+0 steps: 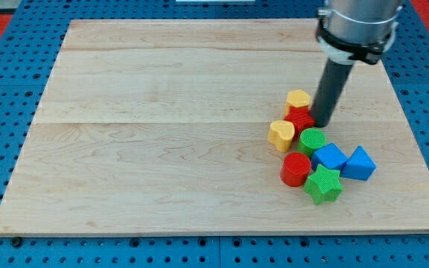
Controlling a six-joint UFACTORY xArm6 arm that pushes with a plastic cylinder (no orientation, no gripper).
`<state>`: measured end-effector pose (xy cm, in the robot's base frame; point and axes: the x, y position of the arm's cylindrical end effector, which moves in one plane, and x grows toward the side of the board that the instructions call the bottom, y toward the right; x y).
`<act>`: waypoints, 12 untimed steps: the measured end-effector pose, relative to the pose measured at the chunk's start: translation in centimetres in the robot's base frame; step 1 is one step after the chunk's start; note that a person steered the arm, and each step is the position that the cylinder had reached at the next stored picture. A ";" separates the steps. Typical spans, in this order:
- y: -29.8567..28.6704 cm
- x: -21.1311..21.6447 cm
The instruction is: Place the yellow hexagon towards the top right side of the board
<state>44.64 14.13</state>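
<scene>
Nearest sits the green plastic star block [323,184]. Left of my bare gripperless tip [323,122], just beside it, the yellow plastic hexagon block [299,99] waits mid-right on the wooden board [162,112]; push remains.

views: just 1 camera
angle: up high, looking down and across the wooden board [162,112]
distance: fairly close, whole board fits, arm cropped at the view's top

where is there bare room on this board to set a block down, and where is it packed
Bare: the board's whole left half and the strip along the view's top. Packed: the right-centre cluster, from the yellow hexagon beside my tip down past the yellow heart to the green star.
</scene>
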 end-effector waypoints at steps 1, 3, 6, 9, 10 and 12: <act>-2.3 -1.5; 0.3 -2.6; -4.7 -7.4; -5.9 -9.8; -8.0 -8.4; -11.4 -9.6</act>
<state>35.03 2.75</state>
